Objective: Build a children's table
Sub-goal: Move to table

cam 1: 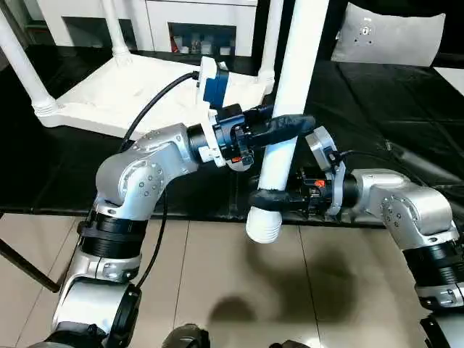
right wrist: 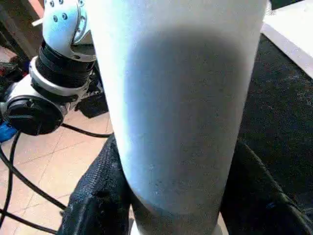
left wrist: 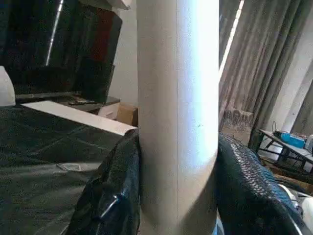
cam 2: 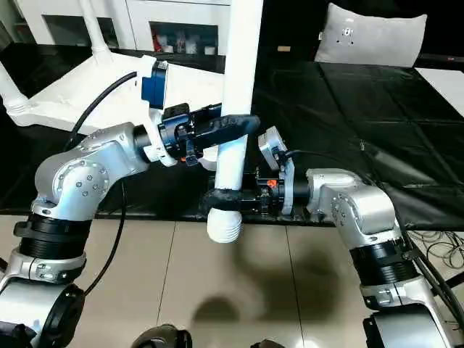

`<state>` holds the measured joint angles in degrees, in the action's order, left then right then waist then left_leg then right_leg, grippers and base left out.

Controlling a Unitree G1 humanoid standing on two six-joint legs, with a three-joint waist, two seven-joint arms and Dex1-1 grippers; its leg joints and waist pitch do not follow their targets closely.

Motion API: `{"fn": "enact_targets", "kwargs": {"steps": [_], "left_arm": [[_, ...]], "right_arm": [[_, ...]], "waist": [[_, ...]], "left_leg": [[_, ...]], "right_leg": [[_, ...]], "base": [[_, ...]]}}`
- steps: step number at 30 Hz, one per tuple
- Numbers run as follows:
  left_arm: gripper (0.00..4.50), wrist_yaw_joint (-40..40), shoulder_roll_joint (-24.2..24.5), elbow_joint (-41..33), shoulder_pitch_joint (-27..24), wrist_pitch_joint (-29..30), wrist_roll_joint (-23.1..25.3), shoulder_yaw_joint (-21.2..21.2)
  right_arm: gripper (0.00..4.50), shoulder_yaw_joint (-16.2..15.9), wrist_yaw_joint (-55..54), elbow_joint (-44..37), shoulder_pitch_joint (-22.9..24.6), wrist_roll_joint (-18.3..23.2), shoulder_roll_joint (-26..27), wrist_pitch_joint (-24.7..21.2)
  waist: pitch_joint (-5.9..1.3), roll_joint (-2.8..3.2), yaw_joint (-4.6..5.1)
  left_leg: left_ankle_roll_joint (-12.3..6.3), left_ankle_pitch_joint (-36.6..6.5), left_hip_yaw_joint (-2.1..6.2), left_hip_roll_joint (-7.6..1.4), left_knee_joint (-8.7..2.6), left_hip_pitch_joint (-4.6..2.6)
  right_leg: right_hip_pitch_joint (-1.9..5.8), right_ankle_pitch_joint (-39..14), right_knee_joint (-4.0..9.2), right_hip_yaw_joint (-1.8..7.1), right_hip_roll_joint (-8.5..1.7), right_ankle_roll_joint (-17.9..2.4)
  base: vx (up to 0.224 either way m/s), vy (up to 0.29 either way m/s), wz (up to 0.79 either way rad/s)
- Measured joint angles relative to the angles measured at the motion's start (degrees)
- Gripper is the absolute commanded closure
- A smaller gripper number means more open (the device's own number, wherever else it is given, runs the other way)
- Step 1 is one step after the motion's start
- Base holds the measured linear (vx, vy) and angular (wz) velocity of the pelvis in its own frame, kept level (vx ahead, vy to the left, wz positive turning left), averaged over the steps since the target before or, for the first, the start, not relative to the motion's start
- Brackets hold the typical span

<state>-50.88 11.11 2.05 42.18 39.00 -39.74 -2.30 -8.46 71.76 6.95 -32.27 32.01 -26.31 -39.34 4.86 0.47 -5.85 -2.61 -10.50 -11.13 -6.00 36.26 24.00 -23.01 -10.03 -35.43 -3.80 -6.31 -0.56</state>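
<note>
A long white table leg [cam 1: 290, 94] stands upright in front of me, its ribbed end [cam 1: 262, 228] pointing down over the floor. My left gripper [cam 1: 286, 125] is shut around its middle; black fingers [left wrist: 115, 191] press both sides of the tube [left wrist: 178, 112]. Lower down, my right gripper [cam 1: 270, 199] clasps the leg just above the ribbed end, its fingers [right wrist: 98, 196] against the tube [right wrist: 176, 107]. The children's table top [cam 1: 123, 98] lies upside down at the back left, with three legs [cam 1: 25, 69] standing up from its corner sockets.
The black-covered work table [cam 1: 377, 109] spans the view, its front edge lower than my grippers. Tiled floor [cam 1: 217, 290] lies below. A white cushion-like panel [cam 1: 388, 36] sits at the back right, a white cabinet [cam 1: 203, 22] behind. Cables [cam 2: 435, 254] trail at the right.
</note>
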Motion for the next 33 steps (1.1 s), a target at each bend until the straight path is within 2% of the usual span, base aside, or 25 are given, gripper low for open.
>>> {"fn": "enact_targets", "kwargs": {"steps": [4,5,9,10,18,22,26,31,33], "left_arm": [[2.73,1.2,-0.1,0.4,0.0,-0.2,0.7,0.0],[2.17,1.4,-0.2,0.5,0.0,-0.1,0.7,0.0],[1.95,3.3,-0.4,0.5,0.1,0.7,1.3,0.0],[1.70,3.6,-0.3,0.5,0.1,0.8,1.5,-0.2],[1.16,6.1,-1.6,-0.3,0.1,0.5,3.4,-0.7],[0.88,7.7,-2.7,-0.7,-0.2,0.2,3.5,-0.2],[0.41,8.5,-4.2,-1.2,-0.8,-0.3,3.5,0.2],[0.02,12.1,-9.0,-1.1,-1.4,-2.4,3.3,2.4],[0.00,14.1,-11.4,-0.8,-1.4,-2.8,1.1,4.8]], "right_arm": [[2.59,0.0,-0.8,0.3,0.0,-0.6,0.5,0.7],[2.61,0.0,-0.9,0.5,0.0,-0.8,0.7,0.9],[2.63,0.0,-3.4,1.8,0.0,-2.0,2.3,2.2],[2.63,0.0,-4.3,2.3,0.0,-2.6,3.1,2.9],[2.63,-0.7,-13.2,7.0,-2.4,-7.6,9.5,9.9],[2.63,-0.2,-14.4,8.3,-3.2,-7.8,10.5,10.1],[2.63,0.5,-14.5,8.9,-3.2,-7.8,11.1,10.3],[2.63,2.2,-16.8,8.9,-3.5,-7.0,11.7,9.9],[2.63,4.2,-18.8,8.8,-3.5,-5.9,12.2,8.7]], "waist": [[0.00,0.00,0.00],[0.00,0.00,0.00],[-0.01,-0.01,0.04],[-0.01,0.00,0.05],[-0.01,0.00,0.33],[-0.01,0.00,0.51],[-0.01,0.00,0.59],[-0.01,0.00,0.62],[0.00,0.00,0.60]], "left_leg": [[0.01,0.0,0.00,0.00,0.01,0.00],[0.01,0.0,0.00,0.00,0.01,0.00],[0.01,0.0,0.00,0.00,0.03,-0.01],[0.02,0.0,0.00,0.00,0.03,-0.01],[0.07,0.0,0.01,0.00,0.03,-0.02],[0.07,0.0,0.00,0.00,0.03,-0.02],[0.07,0.0,0.00,0.00,0.03,-0.02],[0.07,0.0,0.00,0.00,0.03,-0.02],[0.07,0.0,0.00,0.00,0.03,-0.01]], "right_leg": [[0.00,0.0,-0.02,0.00,-0.01,0.0],[0.00,0.0,-0.02,0.00,-0.01,0.0],[-0.01,0.0,-0.06,0.00,-0.01,0.0],[-0.02,0.0,-0.08,0.00,-0.01,0.0],[-0.03,0.0,-0.18,0.00,-0.02,0.0],[-0.02,0.0,-0.16,0.00,-0.03,0.0],[-0.03,0.0,-0.17,0.00,-0.03,0.0],[-0.01,0.0,-0.14,0.00,-0.03,0.0],[-0.02,0.0,-0.15,0.00,-0.04,0.0]], "base": [[0.000,0.000,0.00],[0.000,0.000,0.00],[0.000,0.000,0.00],[0.000,0.000,0.00],[0.000,0.000,0.00],[0.000,0.000,0.00],[0.000,0.000,0.00],[0.000,0.000,0.00],[0.000,0.000,0.00]]}}
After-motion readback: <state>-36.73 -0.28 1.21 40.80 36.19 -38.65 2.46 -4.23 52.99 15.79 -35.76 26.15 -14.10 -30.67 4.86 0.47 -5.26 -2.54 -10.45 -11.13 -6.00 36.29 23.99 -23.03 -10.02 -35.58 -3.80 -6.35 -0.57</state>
